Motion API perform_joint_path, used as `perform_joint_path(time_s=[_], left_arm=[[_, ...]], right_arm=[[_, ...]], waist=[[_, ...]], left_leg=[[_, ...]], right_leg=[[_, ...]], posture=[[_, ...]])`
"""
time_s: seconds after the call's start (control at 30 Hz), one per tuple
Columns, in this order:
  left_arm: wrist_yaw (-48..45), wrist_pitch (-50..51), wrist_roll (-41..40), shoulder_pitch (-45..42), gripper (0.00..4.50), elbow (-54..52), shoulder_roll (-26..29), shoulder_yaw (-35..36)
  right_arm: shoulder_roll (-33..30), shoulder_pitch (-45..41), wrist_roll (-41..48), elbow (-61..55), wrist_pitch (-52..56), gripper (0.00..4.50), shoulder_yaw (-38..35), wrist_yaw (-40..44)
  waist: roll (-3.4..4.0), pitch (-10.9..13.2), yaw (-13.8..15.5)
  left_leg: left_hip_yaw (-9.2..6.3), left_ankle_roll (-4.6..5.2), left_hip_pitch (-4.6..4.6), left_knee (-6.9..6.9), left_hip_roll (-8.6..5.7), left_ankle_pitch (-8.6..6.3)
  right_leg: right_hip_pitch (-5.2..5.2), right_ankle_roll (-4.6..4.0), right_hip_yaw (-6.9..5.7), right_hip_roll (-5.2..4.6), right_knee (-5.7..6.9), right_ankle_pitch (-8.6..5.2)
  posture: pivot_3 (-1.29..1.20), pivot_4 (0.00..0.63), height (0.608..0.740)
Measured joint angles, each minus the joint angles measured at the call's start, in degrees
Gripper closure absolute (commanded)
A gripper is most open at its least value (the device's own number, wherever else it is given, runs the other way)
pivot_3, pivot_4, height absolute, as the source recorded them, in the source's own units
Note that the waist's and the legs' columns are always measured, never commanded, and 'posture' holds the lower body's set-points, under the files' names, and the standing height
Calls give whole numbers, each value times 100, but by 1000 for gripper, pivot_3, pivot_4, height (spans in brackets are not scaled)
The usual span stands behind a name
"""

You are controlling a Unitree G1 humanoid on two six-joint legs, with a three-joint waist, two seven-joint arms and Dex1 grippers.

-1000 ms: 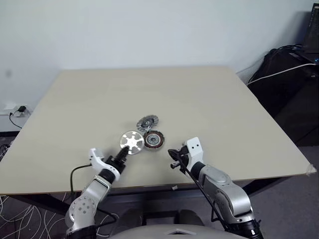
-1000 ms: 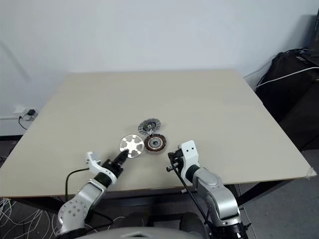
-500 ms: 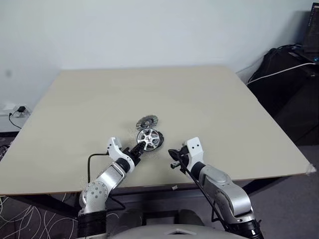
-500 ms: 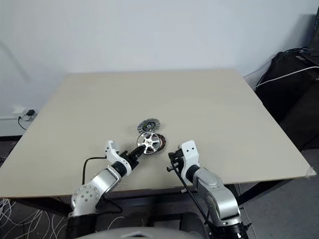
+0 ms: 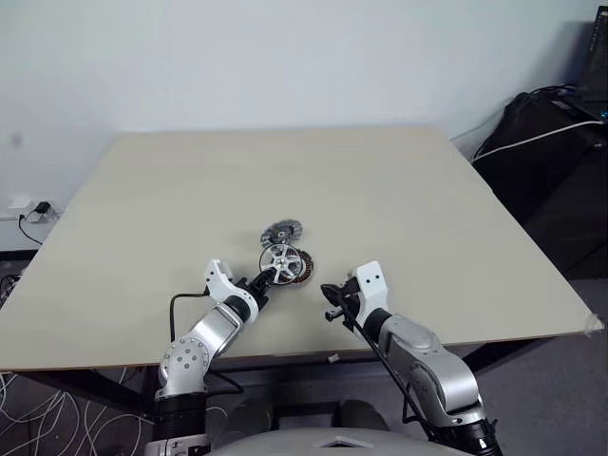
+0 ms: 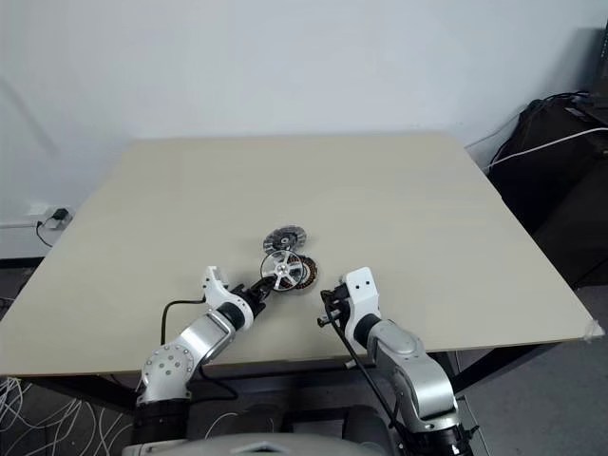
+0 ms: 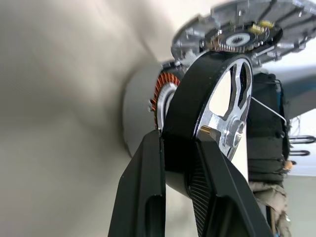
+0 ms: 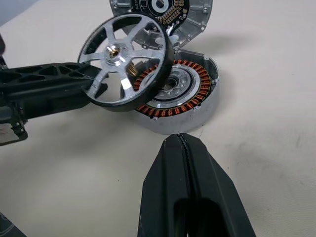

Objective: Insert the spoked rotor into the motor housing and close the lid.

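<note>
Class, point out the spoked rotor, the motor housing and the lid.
spoked rotor (image 8: 114, 51), right wrist view, central hub
motor housing (image 8: 190, 94), right wrist view, copper windings
lid (image 8: 197, 22), right wrist view, grey rim

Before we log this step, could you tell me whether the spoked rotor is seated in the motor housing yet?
Not yet: the spoked rotor is tilted above the motor housing, pinched at its rim by the left gripper.

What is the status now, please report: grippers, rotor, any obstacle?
Left gripper shut on spoked rotor, tilted over motor housing, not seated. Right gripper shut, empty, near the housing. Lid behind the housing, nothing blocking.
</note>
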Motion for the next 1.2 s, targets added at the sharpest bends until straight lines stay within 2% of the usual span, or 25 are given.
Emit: perform_joint_path(time_s=[0.93,1.2], left_arm=[[66,-353,-204,-603,4153,877,44,-338],[30,-454,-285,-739,1552,877,50,-358]], right_arm=[[12,38,1,-12,-4,4500,2,-17],[37,41,0,-41,-5,4500,1,-27]], waist=[[-1,0,3],[-1,-1,3]], left_leg=[[1,5,0,1,-2,4],[1,4,0,2,-2,4]], right_leg=[[0,1,1,0,1,4],[1,1,1,0,1,3]], posture=[[0,0,740],[0,0,740]])
